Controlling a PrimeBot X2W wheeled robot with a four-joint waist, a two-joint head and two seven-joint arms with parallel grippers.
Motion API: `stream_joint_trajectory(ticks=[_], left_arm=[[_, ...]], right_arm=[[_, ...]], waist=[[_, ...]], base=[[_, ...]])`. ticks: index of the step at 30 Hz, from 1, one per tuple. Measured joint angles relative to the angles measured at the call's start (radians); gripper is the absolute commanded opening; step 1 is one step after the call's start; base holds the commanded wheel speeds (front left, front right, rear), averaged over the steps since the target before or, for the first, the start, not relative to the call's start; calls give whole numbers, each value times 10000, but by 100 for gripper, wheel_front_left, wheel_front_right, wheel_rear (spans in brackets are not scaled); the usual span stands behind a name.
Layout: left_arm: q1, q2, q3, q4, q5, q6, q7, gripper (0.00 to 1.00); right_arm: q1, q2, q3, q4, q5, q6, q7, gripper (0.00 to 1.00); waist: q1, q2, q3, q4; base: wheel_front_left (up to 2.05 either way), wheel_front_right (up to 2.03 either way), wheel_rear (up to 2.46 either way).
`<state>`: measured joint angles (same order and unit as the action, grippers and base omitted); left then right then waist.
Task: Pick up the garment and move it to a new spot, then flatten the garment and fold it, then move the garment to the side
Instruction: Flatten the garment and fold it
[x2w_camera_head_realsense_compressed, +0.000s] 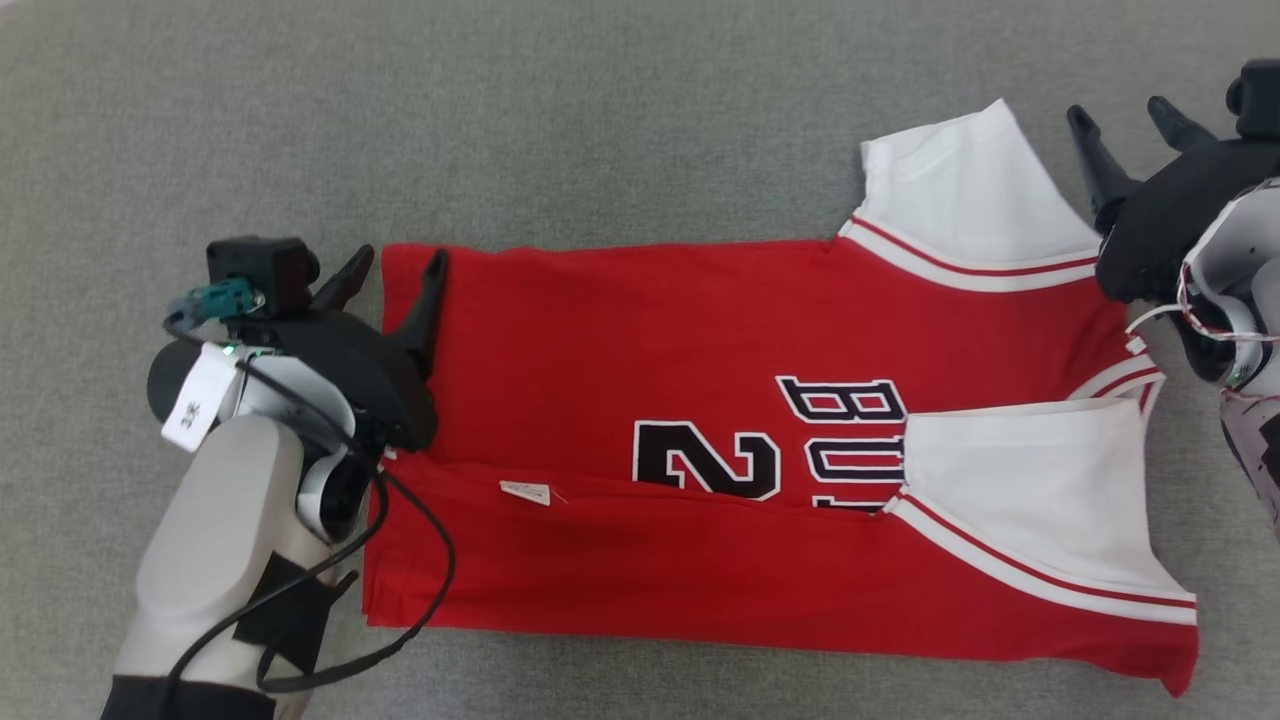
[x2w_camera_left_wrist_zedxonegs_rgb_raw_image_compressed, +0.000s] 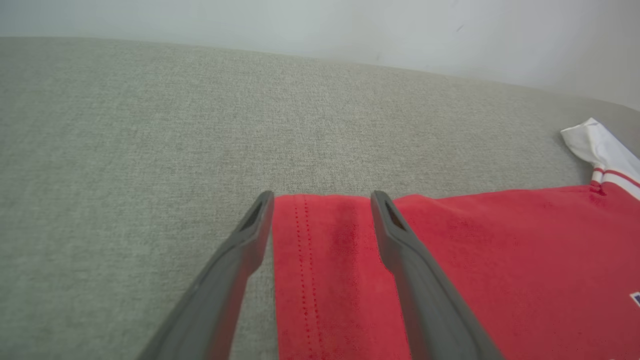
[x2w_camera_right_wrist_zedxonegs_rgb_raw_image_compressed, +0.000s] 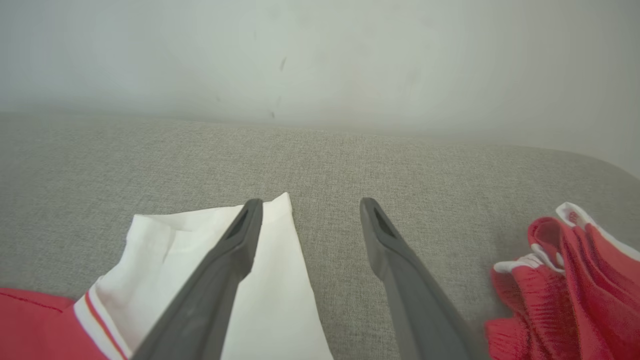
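The grey fabric surface (x2w_camera_head_realsense_compressed: 500, 120) carries everything, and the garment (x2w_camera_head_realsense_compressed: 640, 330), a red jersey, lies flat on it. Its long axis runs straight across me, hem to my left and shoulders to my right. The near long edge is folded up over the middle, half covering the lettering. I judge the far long edge is the one left to bring over.

That far edge is the line that matters, and I have an arm at each end of it. My left pincer (x2w_camera_head_realsense_compressed: 398, 262) is spread open over the far hem corner, one finger on the red cloth and the other just off it on the grey. It grips nothing. My right pincer (x2w_camera_head_realsense_compressed: 1118, 115) is also open and empty. It sits just beside the far white sleeve (x2w_camera_head_realsense_compressed: 960, 190), and in the right wrist view one finger crosses that sleeve.

The left arm looks closer to a clean bite, while the right needs to shift inward. A small white label (x2w_camera_head_realsense_compressed: 525, 491) sits on the fold line.
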<state>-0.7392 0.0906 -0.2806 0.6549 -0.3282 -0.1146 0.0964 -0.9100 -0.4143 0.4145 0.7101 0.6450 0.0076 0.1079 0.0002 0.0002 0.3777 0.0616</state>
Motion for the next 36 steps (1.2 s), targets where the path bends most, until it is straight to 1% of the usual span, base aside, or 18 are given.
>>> stream_joint_trajectory(ticks=[6, 13, 16, 17, 18, 19, 27, 36], left_arm=[[-735, -288, -297, 522, -48, -6, 153, 100], [-1546, -341, -489, 1085, -140, -90, 387, 100], [-1759, -420, -412, 1231, -320, -94, 439, 100], [-1870, -458, -389, 1333, -430, -102, 439, 52], [-1973, -477, -403, 1406, -493, -102, 439, 7], [-2080, -495, -428, 1498, -512, -102, 441, 0], [-2393, -431, -360, 2021, -792, -104, 420, 0], [-2492, -439, -533, 2330, -815, -104, -86, 0]], right_arm=[[-671, -4, 203, 832, -245, 123, 330, 100], [-1589, 8, 447, 1624, -527, 265, 600, 100], [-1777, 44, 502, 1881, -546, 278, 698, 100], [-1874, 81, 537, 1985, -573, 295, 692, 64], [-1971, 121, 535, 2054, -573, 330, 683, 2], [-2090, 146, 533, 2174, -573, 370, 681, 0], [-2376, 297, 573, 2738, -573, 640, 405, 0], [-2483, 376, 577, 3172, -571, 815, -272, 0]], waist=[[0, 1, 540, 306], [-1, 0, 1196, 642], [-1, 0, 1382, 723], [-1, -1, 1471, 759], [-2, -1, 1551, 789], [-2, -2, 1621, 818], [-3, -2, 1760, 896], [-2, -2, 1666, 848]], base=[[0, 0, 0], [0, 0, 0], [0, 0, 0], [0, 0, 0], [0, 0, 0], [0, 0, 0], [0, 0, 0], [0, 0, 0]])
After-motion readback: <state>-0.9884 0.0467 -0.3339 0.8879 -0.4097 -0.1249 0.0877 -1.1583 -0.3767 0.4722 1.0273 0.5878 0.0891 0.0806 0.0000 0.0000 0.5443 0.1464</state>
